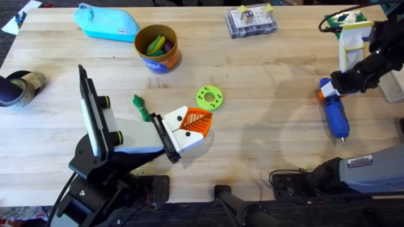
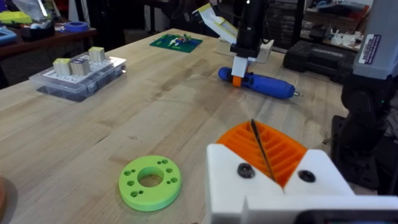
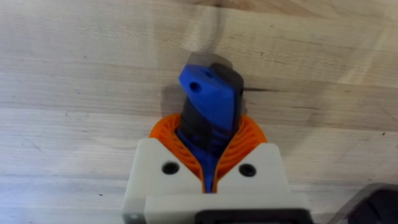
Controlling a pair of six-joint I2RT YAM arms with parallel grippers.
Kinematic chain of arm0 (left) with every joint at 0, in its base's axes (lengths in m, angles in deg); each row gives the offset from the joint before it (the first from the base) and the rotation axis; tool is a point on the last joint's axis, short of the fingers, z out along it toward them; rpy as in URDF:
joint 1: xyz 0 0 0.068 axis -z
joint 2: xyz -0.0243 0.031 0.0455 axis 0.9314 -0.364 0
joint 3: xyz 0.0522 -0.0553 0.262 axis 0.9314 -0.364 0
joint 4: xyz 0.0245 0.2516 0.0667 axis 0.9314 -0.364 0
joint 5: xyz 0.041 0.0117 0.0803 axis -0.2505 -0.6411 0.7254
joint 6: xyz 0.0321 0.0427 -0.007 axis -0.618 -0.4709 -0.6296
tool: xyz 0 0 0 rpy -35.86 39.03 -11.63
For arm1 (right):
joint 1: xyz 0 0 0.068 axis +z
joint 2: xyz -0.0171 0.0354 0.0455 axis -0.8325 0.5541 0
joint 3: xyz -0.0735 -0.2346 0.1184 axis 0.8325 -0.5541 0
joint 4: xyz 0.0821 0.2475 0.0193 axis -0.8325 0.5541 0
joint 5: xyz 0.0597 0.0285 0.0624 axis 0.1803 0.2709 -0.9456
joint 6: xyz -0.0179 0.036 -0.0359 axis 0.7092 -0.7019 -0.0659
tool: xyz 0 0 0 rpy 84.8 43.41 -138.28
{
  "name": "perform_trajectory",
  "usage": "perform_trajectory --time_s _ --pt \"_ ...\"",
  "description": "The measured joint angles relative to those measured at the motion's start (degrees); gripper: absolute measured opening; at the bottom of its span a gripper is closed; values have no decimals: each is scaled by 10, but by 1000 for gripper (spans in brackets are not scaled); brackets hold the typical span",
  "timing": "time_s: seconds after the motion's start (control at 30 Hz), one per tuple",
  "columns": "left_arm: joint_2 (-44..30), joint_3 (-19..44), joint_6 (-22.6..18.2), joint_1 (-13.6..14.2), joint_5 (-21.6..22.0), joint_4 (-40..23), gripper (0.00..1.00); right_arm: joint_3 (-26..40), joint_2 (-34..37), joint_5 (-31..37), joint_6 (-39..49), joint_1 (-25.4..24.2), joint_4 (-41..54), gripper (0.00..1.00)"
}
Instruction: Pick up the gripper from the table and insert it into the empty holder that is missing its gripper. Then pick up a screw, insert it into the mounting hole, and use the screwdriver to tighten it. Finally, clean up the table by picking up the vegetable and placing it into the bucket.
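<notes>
At the worktop's [image 1: 252, 126] right side, the right gripper [image 1: 328, 90] pinches the lying screwdriver [image 1: 334, 116] by its rear end; left gripper [image 1: 192, 123] pressed together near the vegetable [image 1: 140, 107].

no text, brand or number is clear enough to read. a small white label [image 1: 359, 162] sits on the grey housing of the right arm near its base, and a strip label [image 2: 372, 48] runs down that arm in the left wrist view, both too small to make out.
</notes>
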Motion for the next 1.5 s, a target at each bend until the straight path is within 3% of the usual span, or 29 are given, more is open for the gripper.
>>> perform_trajectory --time_s 1.5 --pt "0 0 0 0 0 0 15 1 0 -19 -15 0 18 42"
